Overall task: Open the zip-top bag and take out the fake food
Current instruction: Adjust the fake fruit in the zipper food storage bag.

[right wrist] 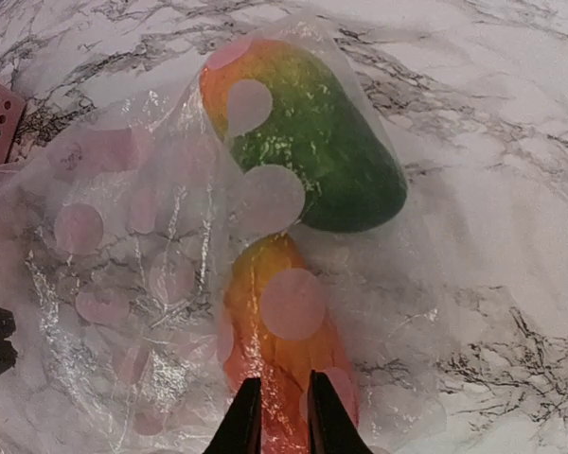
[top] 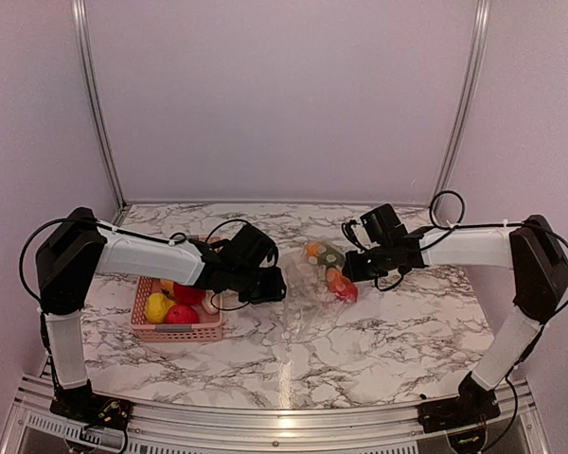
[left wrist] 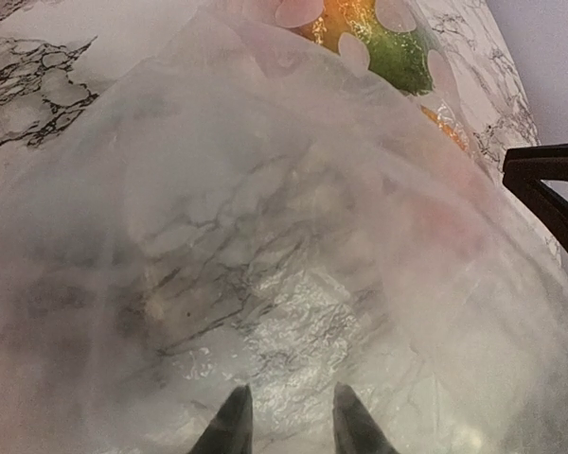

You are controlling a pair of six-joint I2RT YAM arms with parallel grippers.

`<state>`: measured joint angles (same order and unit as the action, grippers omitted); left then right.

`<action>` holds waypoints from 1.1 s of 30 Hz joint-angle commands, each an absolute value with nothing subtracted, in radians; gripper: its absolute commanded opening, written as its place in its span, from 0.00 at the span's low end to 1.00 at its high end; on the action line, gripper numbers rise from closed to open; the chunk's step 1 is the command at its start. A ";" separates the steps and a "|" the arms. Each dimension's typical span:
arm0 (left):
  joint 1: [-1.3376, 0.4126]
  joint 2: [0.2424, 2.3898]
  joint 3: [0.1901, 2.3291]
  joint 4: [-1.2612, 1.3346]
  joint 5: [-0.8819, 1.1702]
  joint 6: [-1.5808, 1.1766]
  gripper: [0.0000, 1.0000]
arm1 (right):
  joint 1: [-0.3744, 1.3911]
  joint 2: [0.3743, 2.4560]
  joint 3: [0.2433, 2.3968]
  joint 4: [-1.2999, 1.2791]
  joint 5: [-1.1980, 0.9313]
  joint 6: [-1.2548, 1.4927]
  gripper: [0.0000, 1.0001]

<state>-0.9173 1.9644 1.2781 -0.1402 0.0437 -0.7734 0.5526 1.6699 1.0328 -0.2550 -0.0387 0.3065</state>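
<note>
The overhead view shows the zip-top bag [top: 308, 295] beside the pink basket [top: 175, 331], its long axis running away from the basket. Right wrist: clear, crinkled, pink-dotted film over fake food [right wrist: 303, 189]. The left gripper [left wrist: 292, 392] is partly open over the film. The right gripper [right wrist: 282, 380] is narrow over the food, grip unclear.

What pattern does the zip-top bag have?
The zip-top bag has pale pink dots; clearest in right wrist view.

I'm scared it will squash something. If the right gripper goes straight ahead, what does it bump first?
Most likely the clear bag, then straight away the orange-red toy fruit inside it, which lies right in front of the right gripper. Depth is hard to judge, so it may be touching the plastic now.
</note>
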 commanded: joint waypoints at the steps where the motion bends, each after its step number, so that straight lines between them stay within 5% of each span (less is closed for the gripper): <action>1: -0.919 1.990 1.303 -0.163 0.041 -0.756 0.30 | 0.560 1.688 1.004 -0.264 -0.012 0.333 0.16; 33: -0.925 1.993 1.302 -0.162 0.053 -0.756 0.33 | 0.561 1.708 0.950 -0.252 0.068 0.402 0.06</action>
